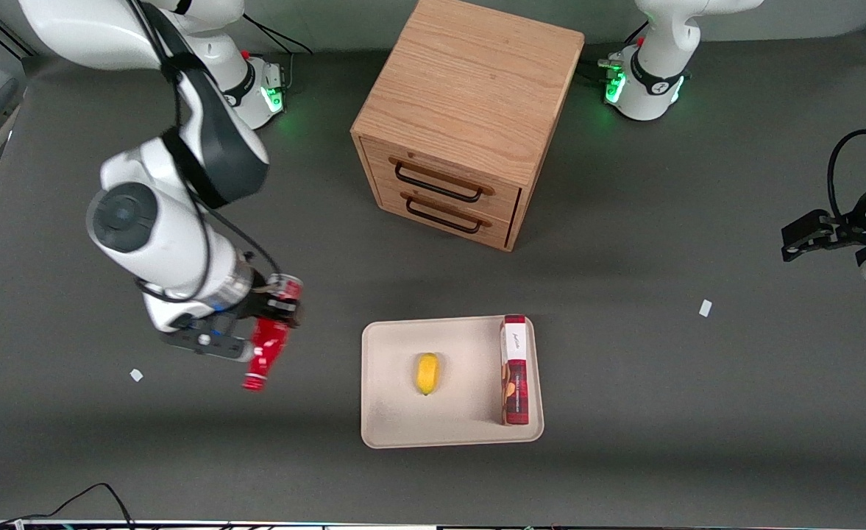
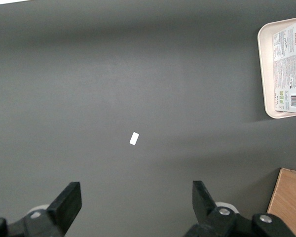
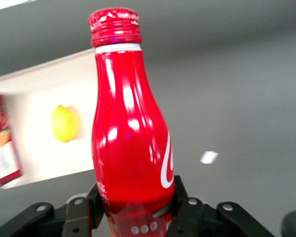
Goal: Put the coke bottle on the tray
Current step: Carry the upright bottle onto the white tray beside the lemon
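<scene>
My pincer point(image 1: 277, 313) pinches the coke bottle point(image 1: 265, 353) above the desk point(image 1: 624, 383); beside it lies the tray point(image 1: 388, 368)

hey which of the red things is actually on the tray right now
The tall red-and-white box, standing along the tray edge beside the yellow fruit. The coke bottle is not: the gripper holds it above the table, toward the working arm's end.

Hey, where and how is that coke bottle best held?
Low on the body, as now: the gripper is shut on the coke bottle near its silver base, a finger on each side. The wide lower body gives more surface than the narrow neck, leaving the cap end free.
</scene>
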You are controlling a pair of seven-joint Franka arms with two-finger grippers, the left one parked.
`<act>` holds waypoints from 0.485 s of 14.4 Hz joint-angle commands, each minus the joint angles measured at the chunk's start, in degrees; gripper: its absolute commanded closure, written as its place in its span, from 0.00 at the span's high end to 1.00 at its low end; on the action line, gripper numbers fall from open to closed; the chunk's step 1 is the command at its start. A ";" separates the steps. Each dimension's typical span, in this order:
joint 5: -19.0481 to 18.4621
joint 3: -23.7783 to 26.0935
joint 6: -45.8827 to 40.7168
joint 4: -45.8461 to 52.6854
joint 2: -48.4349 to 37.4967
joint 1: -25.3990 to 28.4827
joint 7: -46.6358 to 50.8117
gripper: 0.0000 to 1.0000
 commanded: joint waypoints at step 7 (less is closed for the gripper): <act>-0.71 3.07 14.14 14.53 28.94 2.70 -3.70 0.00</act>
